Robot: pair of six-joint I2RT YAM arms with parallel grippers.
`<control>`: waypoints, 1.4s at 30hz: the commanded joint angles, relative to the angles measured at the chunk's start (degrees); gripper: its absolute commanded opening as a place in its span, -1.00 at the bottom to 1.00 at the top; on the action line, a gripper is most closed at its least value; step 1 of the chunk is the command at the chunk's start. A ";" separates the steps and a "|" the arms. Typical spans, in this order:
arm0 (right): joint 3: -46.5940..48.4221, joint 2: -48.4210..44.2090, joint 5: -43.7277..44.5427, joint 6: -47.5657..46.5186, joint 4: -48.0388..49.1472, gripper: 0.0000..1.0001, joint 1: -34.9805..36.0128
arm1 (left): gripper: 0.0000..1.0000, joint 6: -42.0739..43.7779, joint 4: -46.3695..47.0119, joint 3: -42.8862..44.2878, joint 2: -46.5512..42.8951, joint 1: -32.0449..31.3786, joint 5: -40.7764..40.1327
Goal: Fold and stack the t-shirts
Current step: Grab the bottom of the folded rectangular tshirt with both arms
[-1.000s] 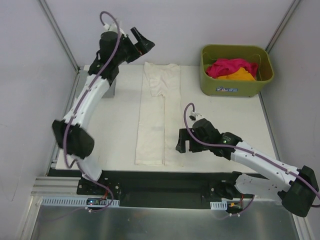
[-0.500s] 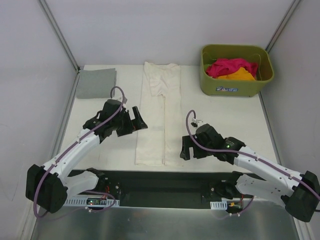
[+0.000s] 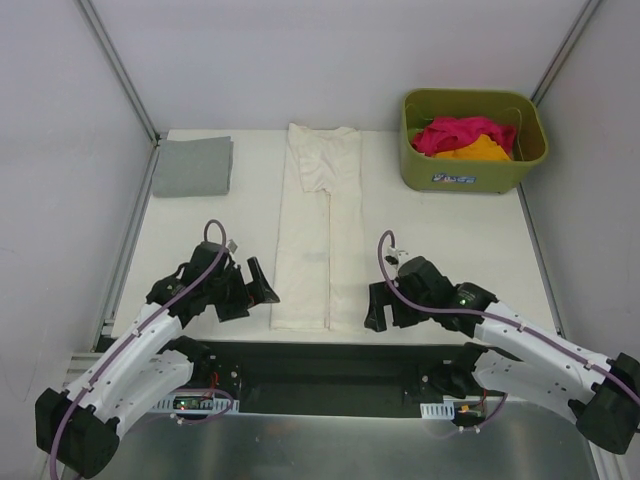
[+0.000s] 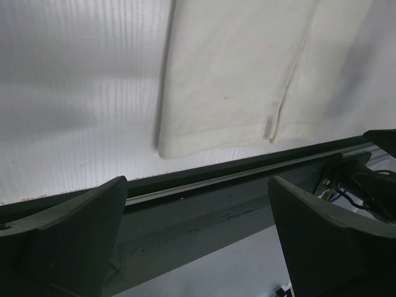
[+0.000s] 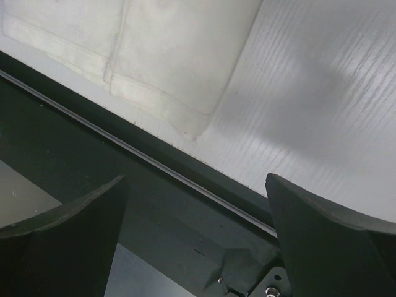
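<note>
The cream-white t-shirt [image 3: 318, 225] lies folded into a long strip down the middle of the table; its near hem shows in the left wrist view [image 4: 229, 74] and the right wrist view [image 5: 167, 49]. A folded grey t-shirt [image 3: 193, 165] lies at the far left corner. Magenta-pink [image 3: 455, 132] and orange [image 3: 478, 150] t-shirts lie in the olive-green basket [image 3: 470, 175]. My left gripper [image 3: 253, 288] is open and empty, just left of the strip's near end. My right gripper [image 3: 376, 306] is open and empty, just right of it.
The table's near edge with a dark rail [image 3: 330, 365] runs right under both grippers. Grey walls close the left, back and right sides.
My left arm has swung from the far left corner down to the near edge, uncovering the grey t-shirt. My right gripper has moved a little nearer the front edge.
</note>
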 commanded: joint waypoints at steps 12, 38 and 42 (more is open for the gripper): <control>-0.72 6.00 -8.82 -3.08 3.09 0.98 -0.17 | 0.41 -1.07 -0.16 -6.45 4.85 -0.49 3.88; 2.45 27.19 -7.42 0.44 16.63 -0.56 -0.17 | -1.00 -1.60 15.58 -5.75 26.03 -5.06 5.37; 2.63 26.49 -9.08 0.17 15.93 -0.88 0.01 | -1.00 -1.50 15.41 -6.63 23.06 -5.24 7.56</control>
